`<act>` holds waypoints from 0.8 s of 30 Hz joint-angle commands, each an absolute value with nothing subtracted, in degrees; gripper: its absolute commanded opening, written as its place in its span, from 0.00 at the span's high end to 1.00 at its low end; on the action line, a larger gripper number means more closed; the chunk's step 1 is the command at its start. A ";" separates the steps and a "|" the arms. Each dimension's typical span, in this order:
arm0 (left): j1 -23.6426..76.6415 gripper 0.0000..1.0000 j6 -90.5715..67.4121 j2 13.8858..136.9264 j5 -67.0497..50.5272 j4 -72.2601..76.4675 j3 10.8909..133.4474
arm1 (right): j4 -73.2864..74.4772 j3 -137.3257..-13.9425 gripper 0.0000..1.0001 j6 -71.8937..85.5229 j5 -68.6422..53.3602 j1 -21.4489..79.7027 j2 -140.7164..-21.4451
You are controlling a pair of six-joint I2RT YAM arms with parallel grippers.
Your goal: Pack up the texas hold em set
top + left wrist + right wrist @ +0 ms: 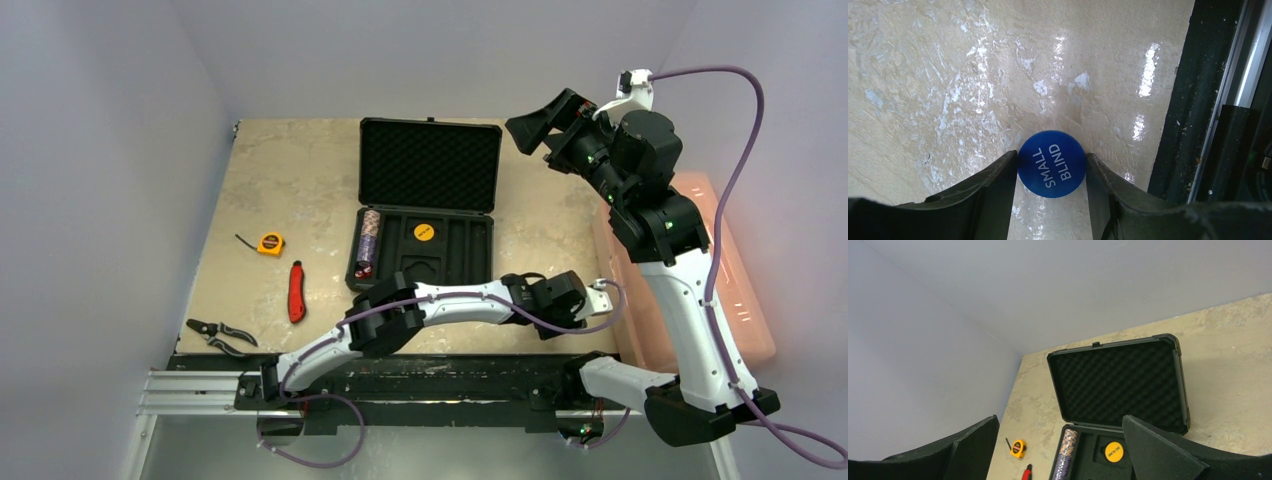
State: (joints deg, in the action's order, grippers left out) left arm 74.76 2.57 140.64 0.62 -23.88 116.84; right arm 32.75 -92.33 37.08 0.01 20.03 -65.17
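The black briefcase (428, 165) lies open at mid table, its foam-lined lid propped up behind the moulded tray (470, 255). A chip stack (368, 243) lies in the tray's left slot and a yellow disc (424, 232) sits in a round recess. Both also show in the right wrist view: the chip stack (1064, 456) and the yellow disc (1114, 451). My left gripper (598, 298) is low at the table's front right. In the left wrist view it (1051, 161) is shut on a blue "SMALL BLIND" disc (1051, 164). My right gripper (550, 125) is open and empty, raised high by the lid's right side. Red dice are in view at the near end of the tray's left slot.
A yellow tape measure (270, 243), a red-handled knife (296, 292) and pliers (220, 335) lie left of the case. A translucent pink bin (745, 300) stands at the right edge. A black rail (1193, 100) runs along the table's front edge, close to the left gripper.
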 commanded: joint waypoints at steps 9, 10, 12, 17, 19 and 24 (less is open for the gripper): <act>74.05 0.55 3.35 132.81 4.65 -24.98 107.02 | 31.49 -92.21 0.01 36.91 -0.39 20.20 -64.01; 74.01 0.55 3.06 132.23 4.72 -24.64 106.22 | 31.47 -92.15 0.01 36.91 -0.43 20.21 -63.91; 73.92 0.56 2.54 131.07 4.96 -23.99 104.57 | 31.33 -91.94 0.01 36.96 -0.27 20.19 -63.68; 73.67 0.56 1.36 128.47 5.10 -22.78 100.99 | 30.82 -91.05 0.01 37.15 -0.18 20.16 -62.99; 73.65 0.56 1.08 127.80 5.23 -22.61 100.28 | 30.67 -90.64 0.01 37.18 -0.15 20.19 -62.72; 73.56 0.57 0.44 126.16 4.91 -22.20 98.38 | 30.67 -90.18 0.01 37.27 -0.09 20.20 -62.25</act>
